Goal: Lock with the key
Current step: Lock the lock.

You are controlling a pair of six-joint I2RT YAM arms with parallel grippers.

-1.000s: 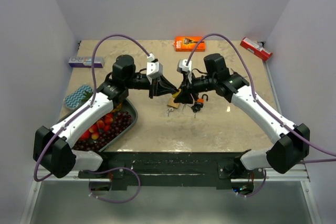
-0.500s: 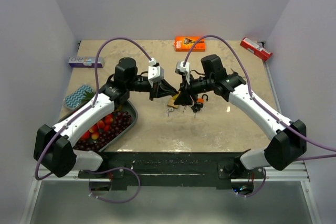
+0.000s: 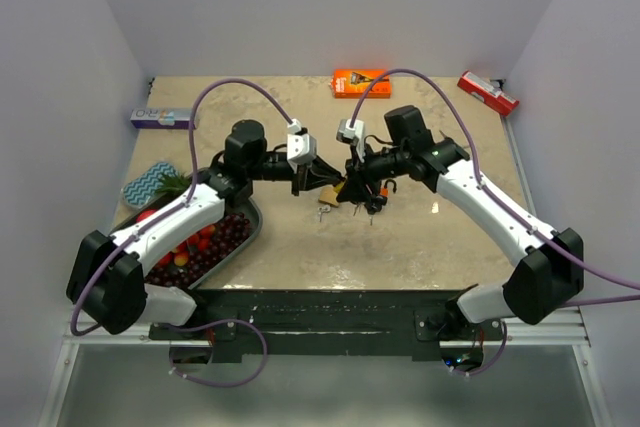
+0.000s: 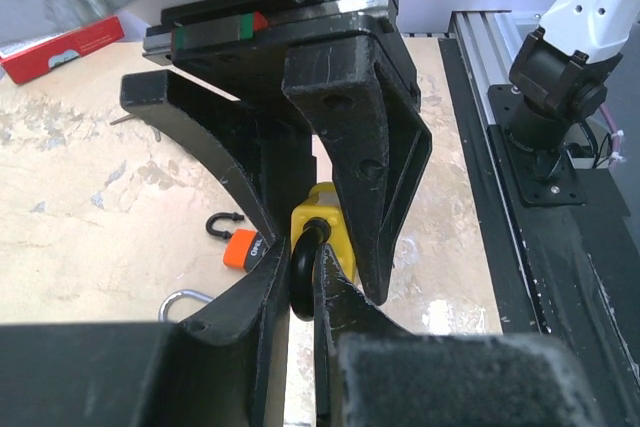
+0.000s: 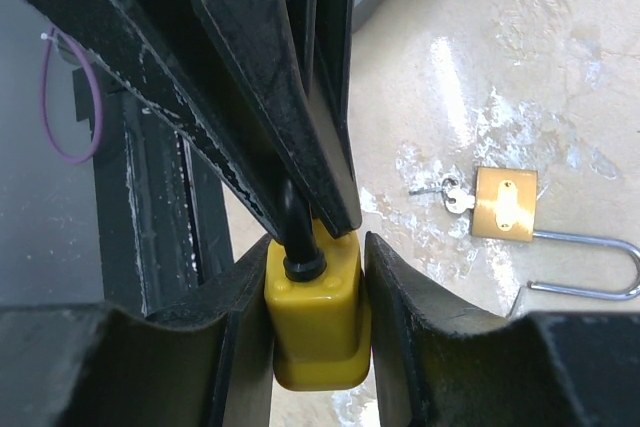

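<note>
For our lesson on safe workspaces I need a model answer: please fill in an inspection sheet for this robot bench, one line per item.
Surface: beige marbled table, glossy patches, no spill seen.
Job's things: yellow padlock held between both grippers; brass padlock lying with its shackle open, key at its edge; small orange padlock on the table.
Clutter: orange box, red pack, purple box, blue sponge, fruit tray.
Grippers: left gripper shut on the black shackle; right gripper shut on the padlock's body.
Cables: purple cables arch over both arms; no snag seen.
Surroundings: plain white walls; black frame rail at the near edge.
</note>
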